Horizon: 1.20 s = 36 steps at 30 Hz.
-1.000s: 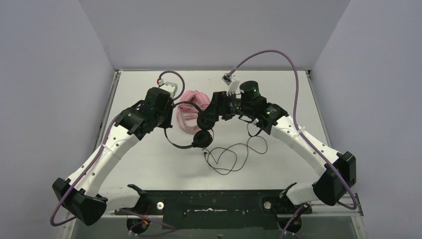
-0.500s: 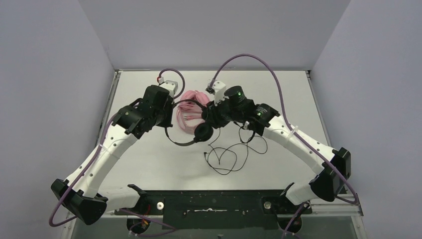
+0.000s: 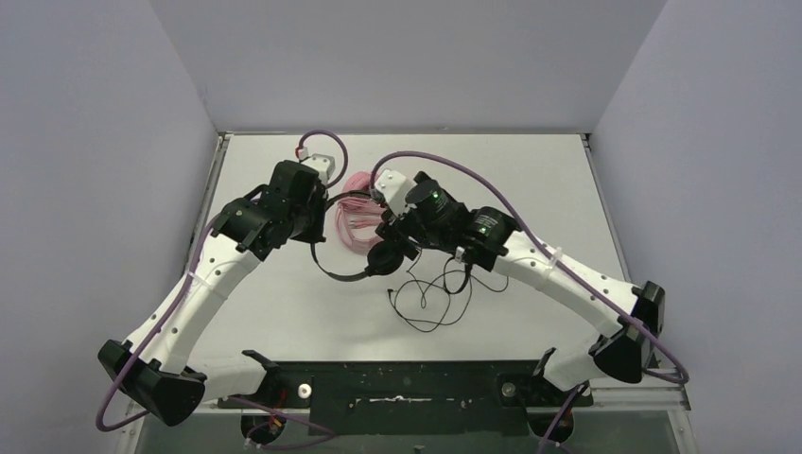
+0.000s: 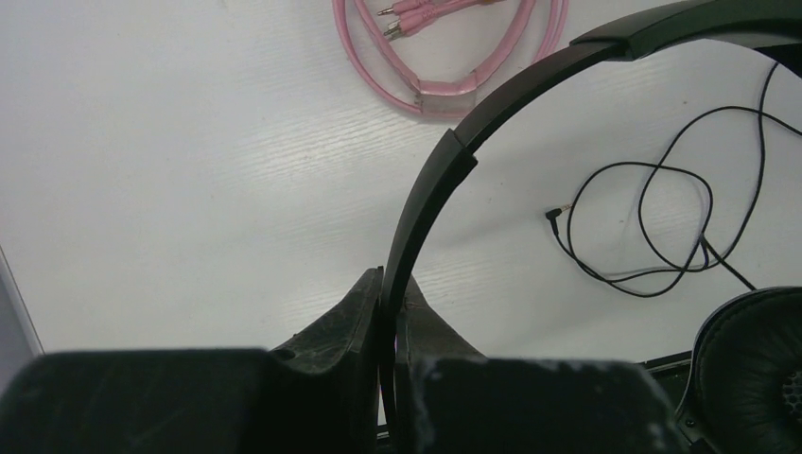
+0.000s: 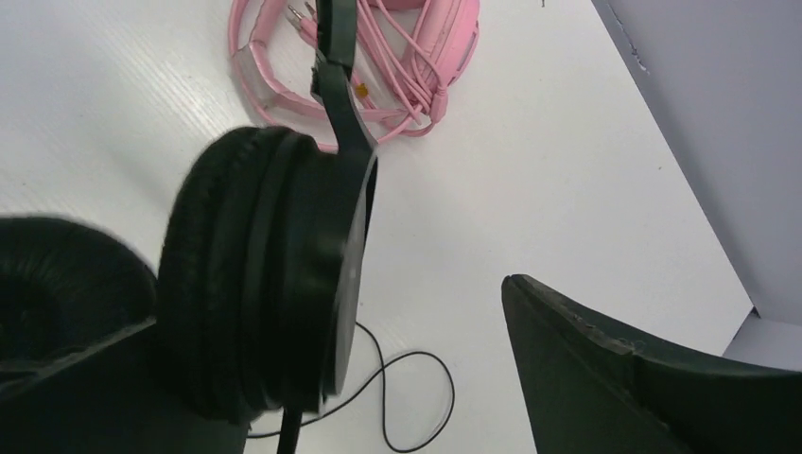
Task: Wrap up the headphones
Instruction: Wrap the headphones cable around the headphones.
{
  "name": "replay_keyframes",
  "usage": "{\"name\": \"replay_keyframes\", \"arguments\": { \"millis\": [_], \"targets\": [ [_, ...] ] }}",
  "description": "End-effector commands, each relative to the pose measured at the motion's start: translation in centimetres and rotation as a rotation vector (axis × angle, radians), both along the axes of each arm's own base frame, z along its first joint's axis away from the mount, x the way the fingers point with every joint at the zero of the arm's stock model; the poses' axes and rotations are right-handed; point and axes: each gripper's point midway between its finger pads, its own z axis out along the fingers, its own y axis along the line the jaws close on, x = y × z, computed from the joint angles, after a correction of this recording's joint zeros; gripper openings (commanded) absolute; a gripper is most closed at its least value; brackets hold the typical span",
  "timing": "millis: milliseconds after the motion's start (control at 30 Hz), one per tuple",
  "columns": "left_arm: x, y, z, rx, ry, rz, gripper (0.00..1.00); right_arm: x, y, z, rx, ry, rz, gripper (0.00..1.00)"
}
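Since 1 second ago, your right hand (image 3: 391, 240) has turned at the black headphones (image 4: 444, 170); it is spread around the near ear cup (image 5: 274, 274). Your left hand (image 4: 390, 284) pinches the headband above the counter (image 3: 274, 312). The pink headphones (image 5: 416, 57) lie bundled, far centre. Their wrap looks done; the black cable (image 3: 430, 301) remains loose.

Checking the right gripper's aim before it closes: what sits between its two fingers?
One ear cup of the black headphones; the right wrist view shows bare table between it and the finger at frame right.
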Motion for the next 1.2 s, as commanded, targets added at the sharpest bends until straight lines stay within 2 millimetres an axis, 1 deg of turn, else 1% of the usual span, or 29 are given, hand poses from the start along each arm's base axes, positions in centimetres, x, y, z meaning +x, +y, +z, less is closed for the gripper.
{"name": "replay_keyframes", "arguments": {
  "millis": [0,67,100,167,267,333,400,467,633,733,833,900,933,1000,1067,1133,1167],
  "targets": [
    [1.0,-0.7,0.9,-0.062,-0.041,-0.003,0.00,-2.7,-1.9,4.5,0.086,-0.021,0.134,0.94],
    [1.1,-0.9,0.6,-0.066,-0.034,-0.009,0.00,-3.7,-2.7,5.4,0.085,-0.053,0.183,1.00],
    [1.1,-0.9,0.6,-0.067,-0.031,-0.010,0.00,-4.3,-2.9,5.7,0.088,-0.068,0.233,1.00],
    [1.1,-1.0,0.6,-0.067,-0.031,-0.016,0.00,-5.9,-2.6,5.9,0.085,-0.095,0.367,1.00],
    [1.0,-0.7,0.7,-0.063,-0.029,-0.015,0.00,-7.1,-2.3,5.9,0.038,-0.161,0.488,1.00],
    [1.0,-0.6,0.7,-0.062,-0.029,-0.014,0.00,-8.7,-1.4,5.5,0.008,-0.193,0.642,1.00],
    [0.9,-0.6,0.8,-0.065,-0.027,-0.016,0.00,-10.6,0.2,5.1,-0.007,-0.253,0.784,1.00],
    [0.9,-0.7,0.8,-0.071,-0.026,-0.021,0.00,-11.4,1.5,4.7,-0.032,-0.294,0.864,1.00],
    [1.0,-1.2,0.6,-0.082,-0.012,-0.031,0.00,-11.7,4.9,4.8,-0.101,-0.359,0.953,1.00],
    [1.0,-1.2,0.5,-0.080,-0.006,-0.033,0.00,-11.6,6.5,4.4,-0.132,-0.366,0.981,1.00],
    [0.9,-1.1,0.8,-0.081,-0.013,-0.034,0.00,-10.6,7.1,3.6,-0.185,-0.385,0.955,0.96],
    [0.8,-1.1,0.9,-0.083,-0.013,-0.037,0.00,-9.4,7.1,3.3,-0.215,-0.419,0.904,0.93],
    [0.7,-1.1,1.0,-0.083,-0.015,-0.038,0.00,-8.9,6.9,3.2,-0.238,-0.431,0.879,0.90],
    [0.6,-1.0,1.2,-0.085,-0.018,-0.039,0.00,-7.6,6.4,3.3,-0.265,-0.453,0.807,0.82],
    [0.5,-1.0,1.3,-0.089,-0.024,-0.040,0.00,-7.0,6.2,3.2,-0.274,-0.443,0.756,0.76],
    [0.5,-1.1,1.6,-0.098,-0.033,-0.040,0.00,-7.0,6.2,2.7,-0.256,-0.384,0.723,0.65],
    [0.6,-1.1,1.7,-0.102,-0.036,-0.038,0.00,-7.4,6.3,2.1,-0.249,-0.344,0.731,0.55]
  ]
}}
